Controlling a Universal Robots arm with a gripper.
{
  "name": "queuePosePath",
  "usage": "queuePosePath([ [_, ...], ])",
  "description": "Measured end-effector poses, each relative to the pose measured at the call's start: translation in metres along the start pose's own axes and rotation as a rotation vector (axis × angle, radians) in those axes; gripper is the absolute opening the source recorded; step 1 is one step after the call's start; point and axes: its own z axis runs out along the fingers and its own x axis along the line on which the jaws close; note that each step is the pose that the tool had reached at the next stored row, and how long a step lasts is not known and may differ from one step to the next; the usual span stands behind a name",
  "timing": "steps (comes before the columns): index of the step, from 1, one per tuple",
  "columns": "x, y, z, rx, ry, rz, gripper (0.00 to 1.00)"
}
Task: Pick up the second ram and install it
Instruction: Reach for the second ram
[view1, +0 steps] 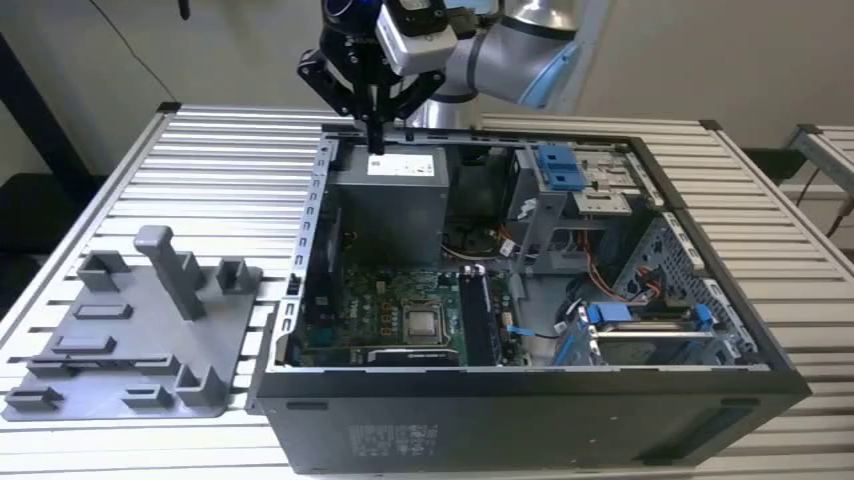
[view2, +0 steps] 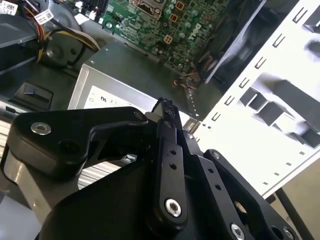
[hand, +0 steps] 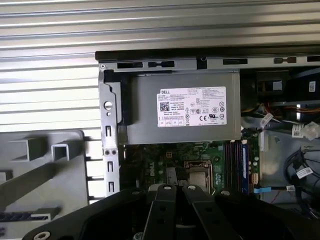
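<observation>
The black two-finger gripper (view1: 376, 145) hangs over the silver power-supply box (view1: 387, 200) at the rear of the open black computer case (view1: 534, 400), its fingers pressed together on nothing evident. The second ram (hand: 22, 216), seemingly the thin dark strip lying in the grey plastic tray (view1: 147, 350) beside the case, should be light, stiff and fragile. It is probably best pinched across its flat faces.

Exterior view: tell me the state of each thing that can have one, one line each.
gripper: shut, hanging above the power supply.
computer case: lying on its side, side panel off, inside exposed.
processor socket: uncovered, no cooler on it.
grey tray: flat on the slatted table, beside the case at the exterior view's left.
</observation>
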Motion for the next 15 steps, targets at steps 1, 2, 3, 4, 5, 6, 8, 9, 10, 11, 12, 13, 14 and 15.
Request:
queuePosePath([
  [1, 0.0007, -0.0001, 0.0000, 0.0000, 0.0001, 0.000, 0.11],
  [2, 0.0015, -0.0001, 0.0000, 0.0000, 0.0002, 0.000, 0.11],
  [3, 0.0024, -0.0002, 0.0000, 0.0000, 0.0003, 0.000, 0.11],
  [4, 0.0035, -0.0003, 0.0000, 0.0001, 0.0003, 0.000, 0.11],
  [5, 0.0046, -0.0004, 0.0001, 0.0000, 0.0003, 0.000, 0.11],
  [6, 0.0054, -0.0004, 0.0002, 0.0000, 0.0003, 0.000, 0.11],
  [8, 0.0073, -0.0006, 0.0003, 0.0001, 0.0004, 0.000, 0.11],
  [9, 0.0081, -0.0006, 0.0004, 0.0000, 0.0003, 0.000, 0.11],
  [10, 0.0089, -0.0007, 0.0004, 0.0000, 0.0003, 0.000, 0.11],
  [11, 0.0095, -0.0007, 0.0005, 0.0000, 0.0004, 0.000, 0.11],
  [12, 0.0102, -0.0008, 0.0007, -0.0001, 0.0004, 0.000, 0.11],
  [13, 0.0109, -0.0008, 0.0007, 0.0001, 0.0006, 0.000, 0.11],
  [14, 0.0116, -0.0009, 0.0007, 0.0001, 0.0008, 0.000, 0.11],
  [15, 0.0127, -0.0010, 0.0007, 0.0003, 0.0009, 0.000, 0.11],
])
